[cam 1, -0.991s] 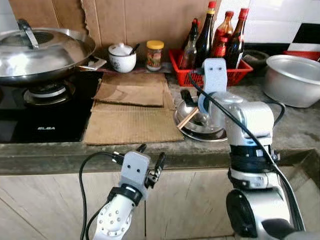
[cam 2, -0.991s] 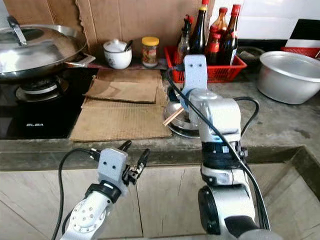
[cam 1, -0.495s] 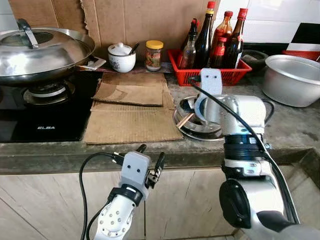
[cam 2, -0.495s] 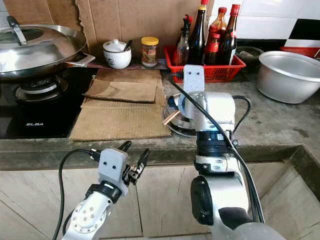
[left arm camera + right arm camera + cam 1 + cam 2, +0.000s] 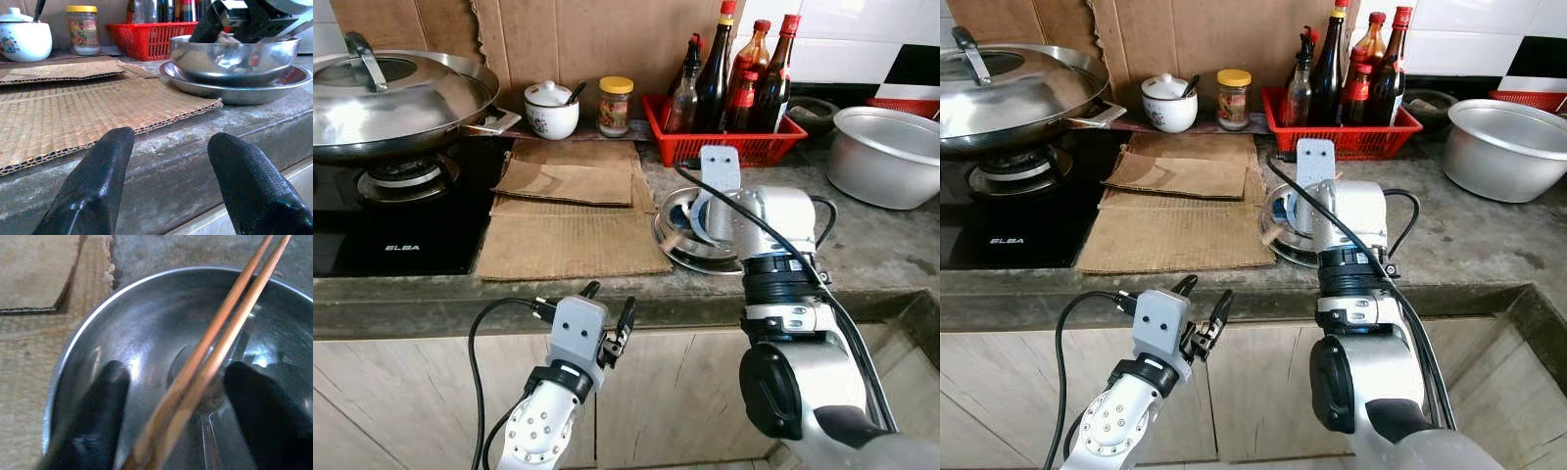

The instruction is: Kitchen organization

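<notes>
Right pincer, fingers spread, hangs over the steel bowl on the bench; chopsticks apparently loose inside. Left pincer spread, idle. Tidying barely begun.

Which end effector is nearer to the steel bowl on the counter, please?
The right. The right end effector reaches into the steel bowl, fingers open either side of the chopsticks. The left end effector is level with the counter edge, in front of the cabinet.
</notes>
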Available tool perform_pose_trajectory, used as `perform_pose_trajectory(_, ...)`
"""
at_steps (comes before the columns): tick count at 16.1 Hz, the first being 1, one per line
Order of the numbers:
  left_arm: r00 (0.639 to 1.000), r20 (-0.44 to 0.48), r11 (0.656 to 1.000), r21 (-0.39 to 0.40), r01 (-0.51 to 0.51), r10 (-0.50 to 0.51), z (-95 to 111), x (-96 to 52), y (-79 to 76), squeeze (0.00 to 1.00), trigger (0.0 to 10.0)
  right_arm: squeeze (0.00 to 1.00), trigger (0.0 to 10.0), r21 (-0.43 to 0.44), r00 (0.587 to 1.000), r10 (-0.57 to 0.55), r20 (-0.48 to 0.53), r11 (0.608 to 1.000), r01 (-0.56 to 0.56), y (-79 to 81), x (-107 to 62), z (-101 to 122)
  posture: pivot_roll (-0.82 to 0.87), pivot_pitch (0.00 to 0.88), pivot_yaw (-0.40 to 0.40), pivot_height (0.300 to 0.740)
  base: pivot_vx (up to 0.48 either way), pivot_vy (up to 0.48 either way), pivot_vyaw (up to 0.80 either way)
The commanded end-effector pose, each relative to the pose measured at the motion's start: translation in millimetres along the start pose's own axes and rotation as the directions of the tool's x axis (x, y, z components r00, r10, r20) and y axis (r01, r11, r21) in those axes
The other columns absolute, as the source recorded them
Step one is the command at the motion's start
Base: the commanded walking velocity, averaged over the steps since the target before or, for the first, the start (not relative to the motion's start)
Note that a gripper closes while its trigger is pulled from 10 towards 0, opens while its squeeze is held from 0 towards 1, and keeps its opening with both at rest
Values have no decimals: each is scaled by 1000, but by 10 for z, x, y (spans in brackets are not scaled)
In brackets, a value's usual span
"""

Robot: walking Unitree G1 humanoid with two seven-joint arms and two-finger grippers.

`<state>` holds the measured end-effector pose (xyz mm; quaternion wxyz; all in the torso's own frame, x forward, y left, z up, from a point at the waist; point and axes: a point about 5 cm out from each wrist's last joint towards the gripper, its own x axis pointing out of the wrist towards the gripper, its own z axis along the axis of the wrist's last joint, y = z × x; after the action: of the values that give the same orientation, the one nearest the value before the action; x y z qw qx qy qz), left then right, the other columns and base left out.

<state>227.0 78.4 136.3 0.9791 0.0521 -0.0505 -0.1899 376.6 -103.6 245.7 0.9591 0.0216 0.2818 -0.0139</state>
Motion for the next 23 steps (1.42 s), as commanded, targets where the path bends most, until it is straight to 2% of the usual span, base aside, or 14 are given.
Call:
perform_pose_trajectory(1, 1000, 12, 1000, -7, -8, 8, 25, -11, -16, 0, 10000, 0, 0, -18, 999, -21, 35, 1000, 22, -1, -37, 108, 85, 5, -104, 740, 0, 0, 0)
perform_pose_trajectory(13, 1000, 15, 1000, -8, -6, 6, 21, 8, -19, 0, 10000, 0, 0, 19, 998, -33, 57, 999, 32, -55, -59, 196, 84, 0, -105, 740, 0, 0, 0)
perform_pose_trajectory(14, 1000, 18, 1000, -9, -3, 3, 29, 15, -24, 0, 10000, 0, 0, 57, 996, -22, 86, 998, 17, -61, -94, 234, 84, 0, -103, 740, 0, 0, 0)
perform_pose_trajectory(15, 1000, 23, 1000, -11, 0, 0, 39, 19, -27, 0, 10000, 0, 0, 129, 981, 10, 192, 991, -35, -66, -200, 361, 89, 0, -103, 740, 0, 0, 0)
perform_pose_trajectory(16, 1000, 24, 1000, -11, 0, 0, 39, 19, -25, 0, 10000, 0, 0, 149, 972, 14, 234, 988, -50, -77, -250, 406, 92, 0, -103, 740, 0, 0, 0)
perform_pose_trajectory(17, 1000, 22, 1000, -13, -3, 3, 34, 14, -15, 0, 10000, 0, 0, 198, 948, 23, 317, 976, -90, -111, -341, 458, 90, 0, -97, 740, 0, 0, 0)
perform_pose_trajectory(19, 1000, 20, 1000, -11, -1, 1, 27, 19, -7, 0, 10000, 0, 0, 222, 908, 41, 417, 964, -146, -143, -469, 463, 88, 0, -92, 740, 0, 0, 0)
perform_pose_trajectory(20, 1000, 20, 1000, -10, 3, -3, 26, 22, -3, 0, 10000, 0, 0, 213, 864, 50, 502, 961, -179, -165, -548, 447, 85, 0, -88, 740, 0, 0, 0)
perform_pose_trajectory(21, 1000, 22, 1000, -9, 5, -5, 29, 30, 2, 0, 10000, 0, 0, 195, 791, 70, 608, 952, -234, -182, -628, 436, 81, 0, -83, 740, 0, 0, 0)
perform_pose_trajectory(22, 1000, 25, 1000, -9, 6, -6, 34, 36, 7, 0, 10000, 0, 0, 171, 724, 55, 687, 957, -235, -228, -696, 393, 79, 0, -81, 740, 0, 0, 0)
perform_pose_trajectory(23, 1000, 26, 1000, -10, 9, -8, 35, 40, 5, 0, 10000, 0, 1412, 184, 706, 15, 708, 961, -205, -307, -706, 335, 77, 0, -76, 740, 0, 0, 0)
